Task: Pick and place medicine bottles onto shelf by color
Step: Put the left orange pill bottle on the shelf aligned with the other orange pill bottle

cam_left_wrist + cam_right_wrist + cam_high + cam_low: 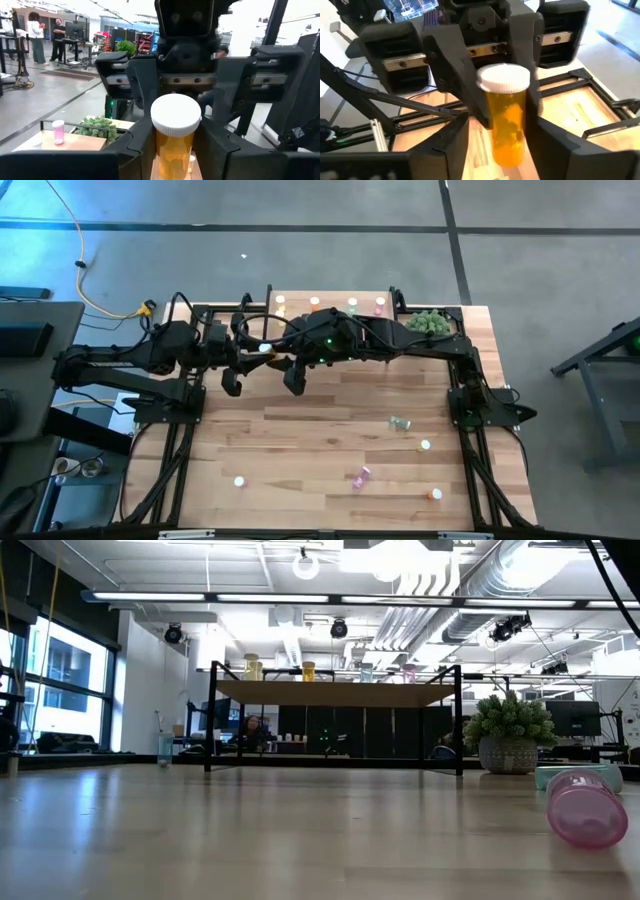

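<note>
Above the desk, near the shelf, both grippers meet; the wrist views show the yellow bottle between them. Left gripper fingers clamp it; right gripper fingers stand slightly apart beside it.

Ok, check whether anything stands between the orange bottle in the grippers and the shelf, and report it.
The orange medicine bottle is clamped in the left gripper, with the right gripper open around it. From above, the right arm stretches across just in front of the shelf, probably blocking the direct path.
</note>
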